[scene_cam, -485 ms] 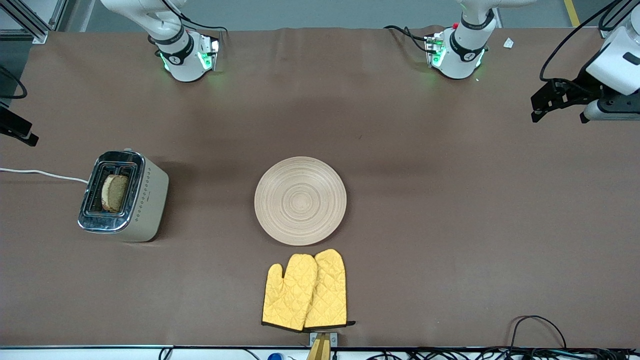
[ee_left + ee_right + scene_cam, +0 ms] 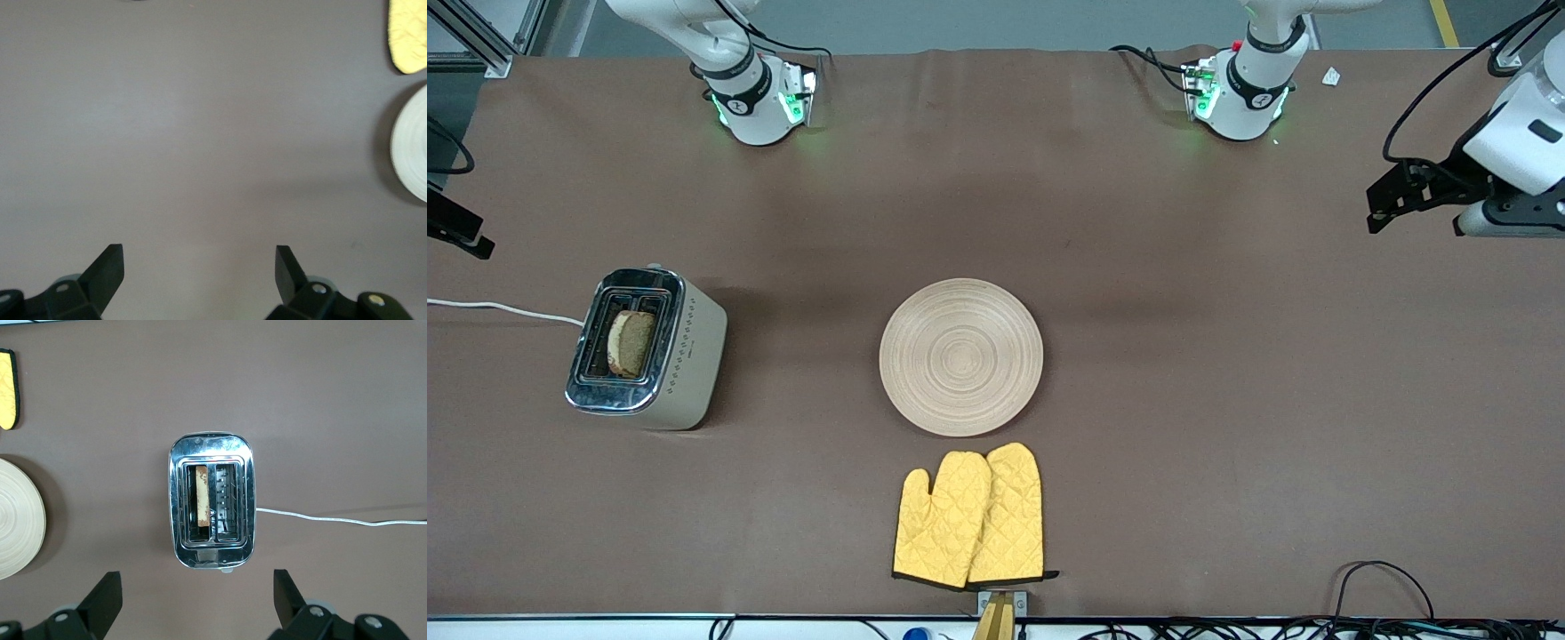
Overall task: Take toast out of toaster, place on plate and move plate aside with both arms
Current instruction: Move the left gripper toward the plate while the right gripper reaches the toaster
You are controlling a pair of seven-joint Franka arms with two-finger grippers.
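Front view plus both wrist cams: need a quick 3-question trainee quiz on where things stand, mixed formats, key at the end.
1. True or false: the toast already lies on the plate.
2. Which lies nearest the front camera? A) the toaster B) the plate C) the oven mitts
3. Fill in: the right gripper hangs open over the ____.

Key
1. False: the toast stands in a toaster slot, and nothing lies on the plate.
2. C
3. toaster. The left gripper, also open, is over bare tablecloth toward the left arm's end.
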